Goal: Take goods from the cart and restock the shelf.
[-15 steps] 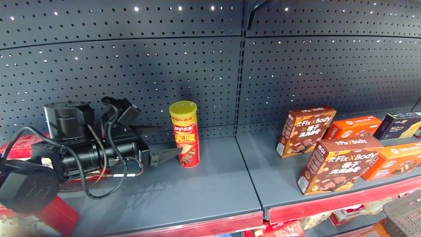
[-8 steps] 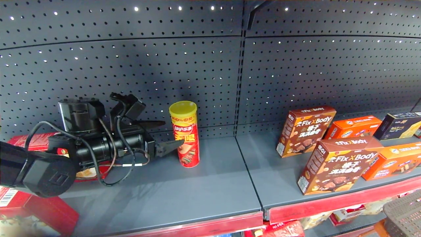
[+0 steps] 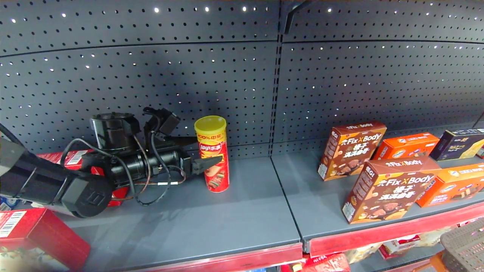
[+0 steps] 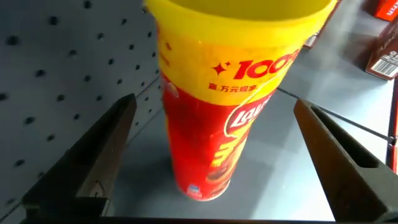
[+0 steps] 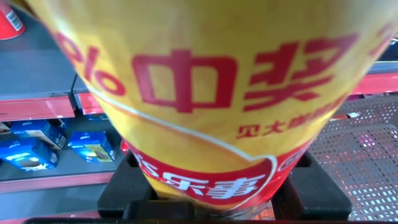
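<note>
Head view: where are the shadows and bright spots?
Head view: the chip can and left gripper throw shadows on the pegboard behind and the shelf in front; pinpoint lights shine through pegboard holes. Left wrist view: can evenly lit. Right wrist view: second chip can evenly lit too.

Yellow-lidded red can [image 3: 212, 155] upright on grey shelf [image 3: 227, 219]; second can [image 5: 205, 93] between right fingers [image 5: 311, 183].

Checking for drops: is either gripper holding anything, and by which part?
The right gripper holds a chip can, apparently by its red lower body. The left gripper holds nothing; it stands open astride the shelved can, not touching it.
</note>
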You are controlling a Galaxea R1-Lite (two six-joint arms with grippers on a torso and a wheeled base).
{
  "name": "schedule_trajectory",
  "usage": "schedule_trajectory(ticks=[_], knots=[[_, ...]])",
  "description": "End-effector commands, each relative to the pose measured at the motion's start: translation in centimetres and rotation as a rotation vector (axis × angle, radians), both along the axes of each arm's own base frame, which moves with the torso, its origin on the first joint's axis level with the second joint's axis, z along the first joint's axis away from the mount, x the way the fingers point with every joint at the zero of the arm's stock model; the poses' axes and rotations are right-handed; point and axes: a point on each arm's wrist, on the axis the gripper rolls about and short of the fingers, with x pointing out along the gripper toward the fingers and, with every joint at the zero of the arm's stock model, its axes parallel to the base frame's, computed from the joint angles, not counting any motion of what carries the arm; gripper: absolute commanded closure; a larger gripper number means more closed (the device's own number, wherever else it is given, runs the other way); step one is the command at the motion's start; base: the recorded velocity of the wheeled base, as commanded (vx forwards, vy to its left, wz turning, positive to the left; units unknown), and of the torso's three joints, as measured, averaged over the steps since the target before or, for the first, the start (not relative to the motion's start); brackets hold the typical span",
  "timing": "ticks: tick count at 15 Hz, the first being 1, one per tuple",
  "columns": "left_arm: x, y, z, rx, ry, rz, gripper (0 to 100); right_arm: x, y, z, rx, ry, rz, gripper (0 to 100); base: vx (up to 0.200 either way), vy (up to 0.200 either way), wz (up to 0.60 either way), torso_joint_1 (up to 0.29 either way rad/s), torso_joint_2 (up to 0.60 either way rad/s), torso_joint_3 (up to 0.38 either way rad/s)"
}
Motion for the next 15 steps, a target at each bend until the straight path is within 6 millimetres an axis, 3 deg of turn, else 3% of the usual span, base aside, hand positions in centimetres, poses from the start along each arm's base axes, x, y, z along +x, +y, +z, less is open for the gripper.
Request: schedule_trajectory(ticks=[1, 5, 15], knots=[[0.8, -0.3, -1.1, -0.004, 0.018, -0.034, 0, 0.0, 0.0, 0.0, 0.0, 0.004, 0.0, 100, 0.0, 0.0, 0.0, 0.0, 0.0, 0.0], [2.3, -0.6, -1.6, -0.012, -0.005, -0.053, 0, 0.0, 0.0, 0.0, 0.0, 0.004, 0.002, 100, 0.0, 0.0, 0.0, 0.0, 0.0, 0.0], [4.1, -1.3, -2.3, -0.025, -0.003, -0.077, 0, 0.0, 0.0, -0.3, 0.0, 0.022, 0.002, 100, 0.0, 0.0, 0.0, 0.0, 0.0, 0.0]])
